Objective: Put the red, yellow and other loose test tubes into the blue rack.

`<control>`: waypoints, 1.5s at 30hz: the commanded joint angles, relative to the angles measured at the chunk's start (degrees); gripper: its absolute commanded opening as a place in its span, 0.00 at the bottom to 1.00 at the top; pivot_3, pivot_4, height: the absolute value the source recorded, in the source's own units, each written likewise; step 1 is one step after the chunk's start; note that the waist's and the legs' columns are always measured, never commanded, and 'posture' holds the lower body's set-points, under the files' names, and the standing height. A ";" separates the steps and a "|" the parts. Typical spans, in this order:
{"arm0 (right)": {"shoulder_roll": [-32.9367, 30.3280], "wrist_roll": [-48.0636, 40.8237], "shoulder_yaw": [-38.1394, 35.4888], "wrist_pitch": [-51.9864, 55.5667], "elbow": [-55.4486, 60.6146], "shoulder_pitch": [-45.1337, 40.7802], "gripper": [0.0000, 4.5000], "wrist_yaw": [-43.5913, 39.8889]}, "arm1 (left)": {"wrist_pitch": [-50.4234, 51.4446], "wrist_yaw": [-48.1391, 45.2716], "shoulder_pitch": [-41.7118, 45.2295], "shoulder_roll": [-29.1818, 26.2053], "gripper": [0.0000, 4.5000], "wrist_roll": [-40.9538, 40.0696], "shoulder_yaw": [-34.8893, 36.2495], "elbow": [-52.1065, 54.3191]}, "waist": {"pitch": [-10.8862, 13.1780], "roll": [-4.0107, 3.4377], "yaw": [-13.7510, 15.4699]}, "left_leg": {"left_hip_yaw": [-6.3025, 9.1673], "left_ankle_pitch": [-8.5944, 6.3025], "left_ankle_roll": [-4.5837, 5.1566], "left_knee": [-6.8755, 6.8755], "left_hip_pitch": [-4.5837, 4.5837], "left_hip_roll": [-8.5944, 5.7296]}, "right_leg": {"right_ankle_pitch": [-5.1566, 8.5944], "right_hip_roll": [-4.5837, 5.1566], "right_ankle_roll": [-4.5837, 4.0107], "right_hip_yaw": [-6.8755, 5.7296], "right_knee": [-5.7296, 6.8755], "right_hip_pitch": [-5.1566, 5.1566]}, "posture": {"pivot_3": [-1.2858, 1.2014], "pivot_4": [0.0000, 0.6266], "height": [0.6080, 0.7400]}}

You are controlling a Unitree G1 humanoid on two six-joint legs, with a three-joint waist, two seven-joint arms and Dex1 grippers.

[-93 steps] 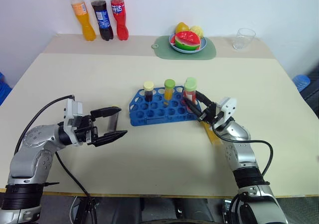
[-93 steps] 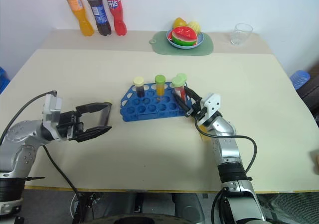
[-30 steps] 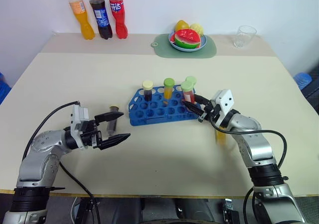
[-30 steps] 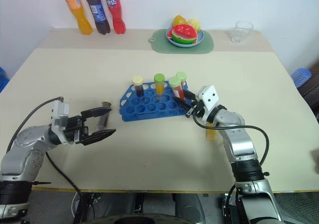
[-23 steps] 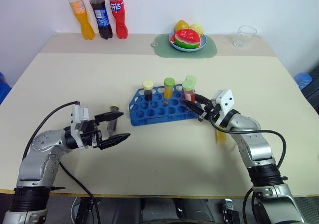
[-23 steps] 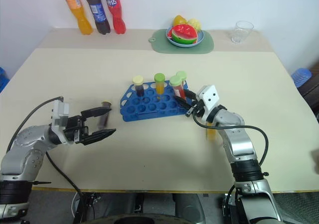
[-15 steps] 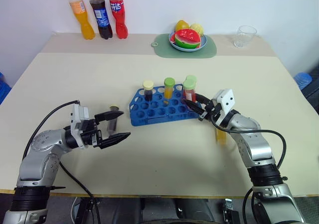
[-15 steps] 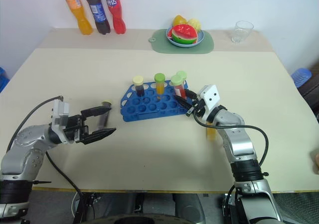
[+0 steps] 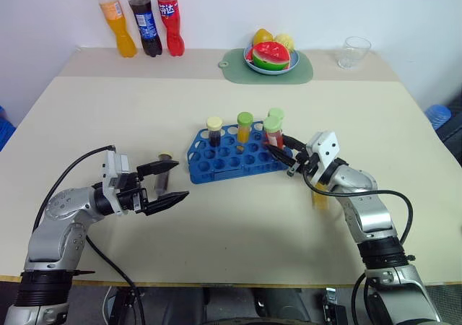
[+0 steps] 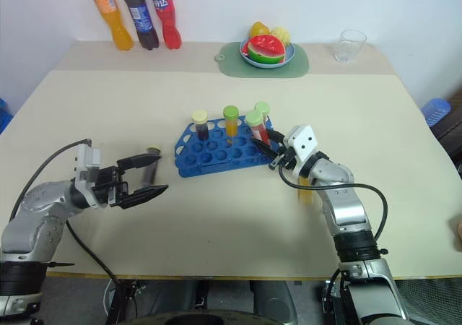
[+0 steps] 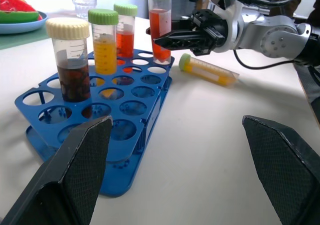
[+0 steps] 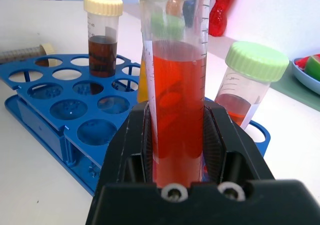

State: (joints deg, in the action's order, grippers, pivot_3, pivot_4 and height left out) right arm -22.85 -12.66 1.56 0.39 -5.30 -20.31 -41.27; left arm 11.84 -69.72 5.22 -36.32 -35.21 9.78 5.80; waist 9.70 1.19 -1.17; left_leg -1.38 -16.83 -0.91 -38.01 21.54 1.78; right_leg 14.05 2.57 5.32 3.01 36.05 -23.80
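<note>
- Right wrist view: the right end effector [image 12: 179, 135] is clamped on an upright test tube of red-orange liquid [image 12: 177, 107] with a green cap, held at the right end of the blue rack [image 12: 60, 110].
- Left eye view: the blue rack [image 9: 232, 165] lies at the middle of the desk [image 9: 231, 224], with four tubes upright along its far side.
- From left to right these are a dark brown tube with a pale cap [image 9: 214, 133], a yellow-orange tube with a green cap [image 9: 245, 128], the gripped red-orange tube [image 9: 271, 133], and just behind it a second green-capped red tube [image 9: 276, 117].
- Left wrist view: a yellow tube with a green cap [image 11: 207, 70] lies on its side on the desk, to the right of the rack and beside the right arm.
- Left eye view: the left end effector [image 9: 167, 182] hangs level over the desk, left of the rack, its black fingers spread wide and holding nothing.
- A small brownish tube [image 9: 163, 173] lies on the desk between those fingers; whether it is touched cannot be told.
- Far edge of the desk: three soda bottles [image 9: 143, 19] at left, a green mat with a fruit bowl [image 9: 268, 63] at centre, a clear glass [image 9: 354, 54] at right.
</note>
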 commanded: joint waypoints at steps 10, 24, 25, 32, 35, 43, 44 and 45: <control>0.97 -3.93 -3.77 3.35 0.28 -2.78 0.24 1.98 | -1.09 0.03 0.65 0.45 0.96 0.60 0.00 1.26 | 0.01 0.00 0.02 | -0.01 0.00 0.00 0.02 0.08 0.00 | 0.00 0.00 0.00 0.01 0.00 -0.09 | 0.52 0.24 1.00; 1.97 -6.21 -5.57 5.55 -0.86 -3.11 0.24 3.36 | -0.93 0.13 0.74 0.62 0.96 0.76 -0.09 1.53 | 0.01 0.00 0.02 | -0.01 0.00 0.00 0.01 0.40 0.00 | 0.00 0.01 0.00 0.01 0.02 -0.41 | 0.52 0.24 1.00; 1.97 -6.12 -5.54 5.42 -0.99 -3.08 0.24 3.35 | -0.93 0.11 0.74 0.59 0.96 0.75 -0.07 1.54 | 0.01 0.00 0.02 | -0.01 0.00 0.00 0.00 0.49 -0.01 | -0.01 0.01 0.01 0.01 0.04 -0.51 | 0.52 0.24 1.00; 1.31 -2.87 -4.53 1.73 -1.77 -2.17 0.24 3.54 | -0.94 0.20 0.80 0.62 0.96 0.83 -0.14 1.61 | 0.01 0.00 0.04 | -0.01 0.01 0.00 -0.01 0.64 -0.03 | -0.02 0.00 0.03 0.00 0.03 -0.65 | 0.52 0.24 1.00; 1.50 -2.12 -4.78 1.33 -1.93 -1.91 0.24 4.36 | -0.96 0.25 0.85 0.67 0.96 0.86 -0.18 1.55 | 0.01 0.00 0.04 | -0.02 0.01 0.00 -0.01 0.65 -0.04 | -0.02 0.00 0.02 0.00 0.03 -0.65 | 0.52 0.24 1.00; 2.02 -0.55 -4.40 -0.35 -2.69 1.41 0.24 5.92 | -1.05 0.54 0.79 0.96 0.96 0.90 -0.20 1.69 | 0.00 0.01 0.25 | -0.01 0.01 0.00 -0.02 0.65 -0.05 | -0.02 0.01 0.03 0.01 0.03 -0.64 | 0.52 0.24 1.00; 2.11 -0.37 -4.36 -0.72 -3.33 1.72 0.24 6.14 | -1.06 0.57 0.82 1.03 0.96 0.91 -0.23 1.69 | -0.01 0.01 0.31 | -0.01 0.01 0.00 -0.03 0.65 -0.06 | -0.02 0.01 0.03 0.00 0.03 -0.64 | 0.52 0.24 1.00; 2.22 -0.15 -4.33 -1.26 -4.20 1.91 0.24 6.31 | -1.07 0.59 0.87 1.10 0.96 0.93 -0.27 1.67 | -0.01 0.01 0.35 | 0.00 0.01 0.00 -0.03 0.65 -0.06 | -0.02 0.01 0.02 0.00 0.03 -0.63 | 0.52 0.24 1.00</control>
State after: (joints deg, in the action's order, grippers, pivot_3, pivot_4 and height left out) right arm -20.79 -13.74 -2.15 -0.41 -7.80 -19.58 -36.02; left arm 11.81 -69.37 5.33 -35.36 -34.29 9.76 5.82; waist 9.69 1.20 -0.82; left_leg -1.38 -16.82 -0.91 -38.04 22.19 1.71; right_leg 14.04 2.59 5.35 3.01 36.08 -24.43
